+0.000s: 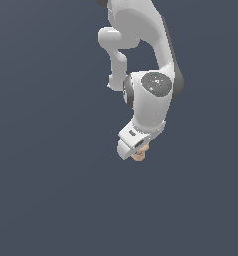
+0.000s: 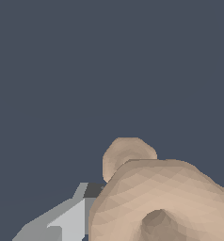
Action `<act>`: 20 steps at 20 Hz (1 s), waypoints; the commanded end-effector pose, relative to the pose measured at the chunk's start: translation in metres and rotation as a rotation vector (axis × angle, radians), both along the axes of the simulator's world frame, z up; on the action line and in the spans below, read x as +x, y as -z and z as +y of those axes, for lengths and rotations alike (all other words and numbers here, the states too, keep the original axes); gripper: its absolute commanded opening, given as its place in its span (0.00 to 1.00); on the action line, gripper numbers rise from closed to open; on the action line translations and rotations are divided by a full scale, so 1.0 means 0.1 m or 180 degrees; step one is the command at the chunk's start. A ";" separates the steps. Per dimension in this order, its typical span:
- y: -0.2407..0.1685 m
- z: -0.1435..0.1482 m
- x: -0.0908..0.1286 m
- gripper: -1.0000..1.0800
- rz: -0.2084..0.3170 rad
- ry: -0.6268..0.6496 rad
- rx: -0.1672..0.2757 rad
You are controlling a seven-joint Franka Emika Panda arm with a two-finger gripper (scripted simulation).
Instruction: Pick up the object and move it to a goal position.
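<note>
Small peach-tan lumpy object [image 1: 138, 156] of two rounded knobs, one with a hollow, tucked at the white arm's gripper [image 1: 133, 152], seemingly pinched against one grey finger [image 2: 69, 219]. Grip unconfirmed; jaw spacing hidden. Plain dark blue-grey backdrop [image 1: 46, 190] all around.

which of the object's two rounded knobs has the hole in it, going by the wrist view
The larger knob, the one filling the wrist view nearest the camera, has the dark hollow. The smaller knob behind it is smooth.

A flat, even slate-blue backdrop [image 1: 46, 150] fills both views, with no visible seam, furniture or shadow.
</note>
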State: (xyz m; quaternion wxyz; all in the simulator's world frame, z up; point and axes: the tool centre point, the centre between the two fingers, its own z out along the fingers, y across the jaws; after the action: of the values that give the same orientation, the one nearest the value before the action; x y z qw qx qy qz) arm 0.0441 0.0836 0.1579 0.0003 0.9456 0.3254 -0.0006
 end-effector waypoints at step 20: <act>-1.96 0.92 -0.20 0.00 -0.0003 -0.0001 0.0003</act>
State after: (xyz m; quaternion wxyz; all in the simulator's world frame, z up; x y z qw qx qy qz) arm 0.0246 0.1720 0.3460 0.0001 0.9454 0.3260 0.0007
